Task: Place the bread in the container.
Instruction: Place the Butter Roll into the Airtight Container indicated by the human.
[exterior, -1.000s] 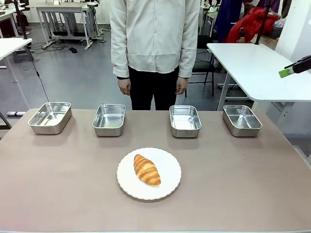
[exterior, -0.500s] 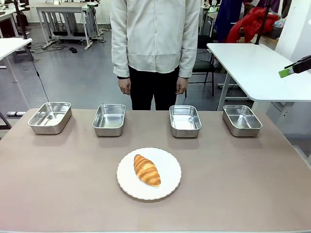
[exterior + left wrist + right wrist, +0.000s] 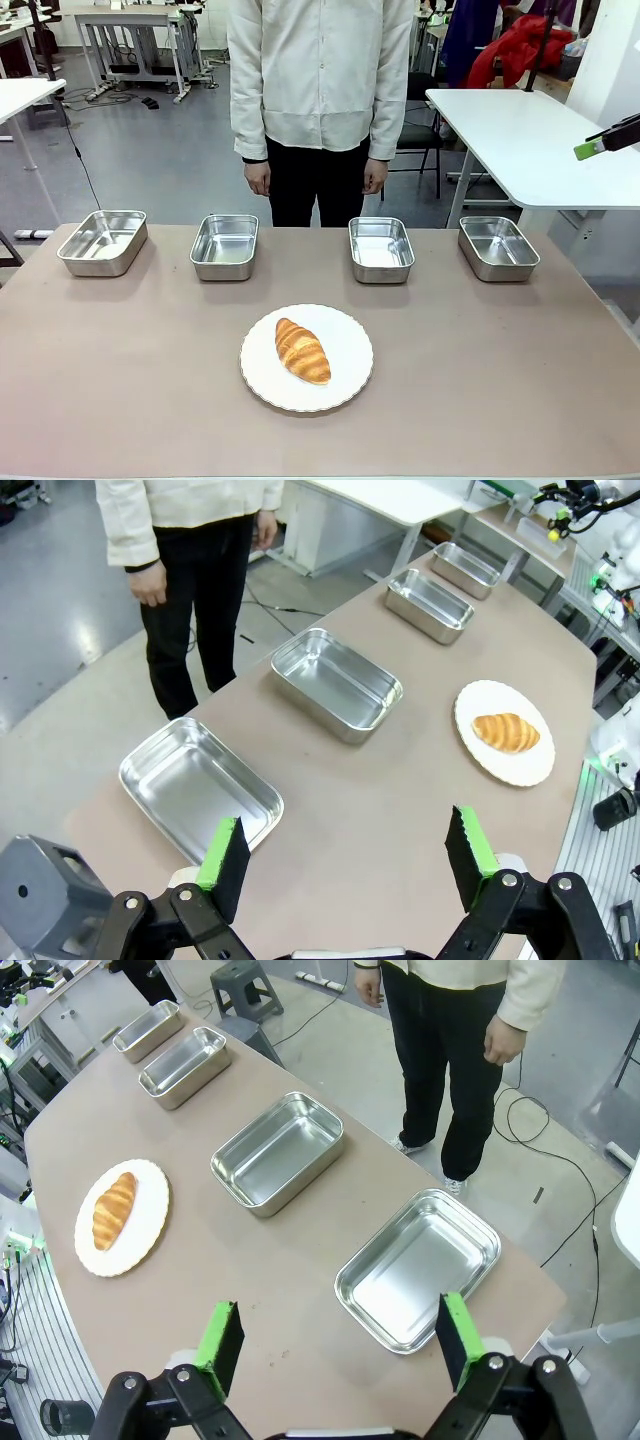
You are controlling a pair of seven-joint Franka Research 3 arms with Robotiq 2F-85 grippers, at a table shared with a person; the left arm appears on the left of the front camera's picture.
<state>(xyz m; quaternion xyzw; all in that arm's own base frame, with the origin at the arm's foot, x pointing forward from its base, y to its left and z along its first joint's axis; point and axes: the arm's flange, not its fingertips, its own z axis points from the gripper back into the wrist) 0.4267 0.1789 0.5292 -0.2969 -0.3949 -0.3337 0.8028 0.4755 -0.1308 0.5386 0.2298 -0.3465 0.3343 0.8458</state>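
**Nothing moved: croissant on its plate, both grippers open and empty**

Front view: The croissant (image 3: 302,350) lay on a white plate (image 3: 352,340) near the middle of the table (image 3: 500,390), a little toward your near edge. Four empty steel containers (image 3: 224,245) stood in a row along the far edge, one near each far corner and two between. A person (image 3: 320,80) stood behind that edge with both hands hanging down. Nothing had shifted since a second earlier, so I judged that your task had not yet begun. You had yet to lift the bread.

Left wrist view: Your left gripper (image 3: 345,850) hung above the table's left end. Its jaws stood wide apart and held nothing. Two containers lay just beyond its fingers, and the croissant sat farther off on its plate.

Right wrist view: Your right gripper (image 3: 338,1335) hung above the table's right end, jaws wide apart and empty. The container nearest the right corner showed between its fingers. The croissant rested well apart, on the plate.
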